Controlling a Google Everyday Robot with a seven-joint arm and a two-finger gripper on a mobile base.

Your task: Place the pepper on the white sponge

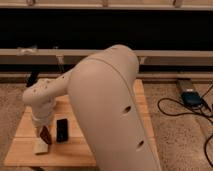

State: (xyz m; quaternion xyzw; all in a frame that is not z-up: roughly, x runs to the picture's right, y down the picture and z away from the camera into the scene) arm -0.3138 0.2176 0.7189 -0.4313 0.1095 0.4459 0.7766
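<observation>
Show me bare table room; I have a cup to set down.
The table is bare left of the sponge and along the front edge below the black block. Crowded: the hand and the pepper hang just over the sponge, next to the block. The arm hides the rest.

place: lab-like robot test area | cues: speckled floor [175,142], loose cables [199,107], wooden table [24,146] | gripper [44,132]: low over table's end
</observation>
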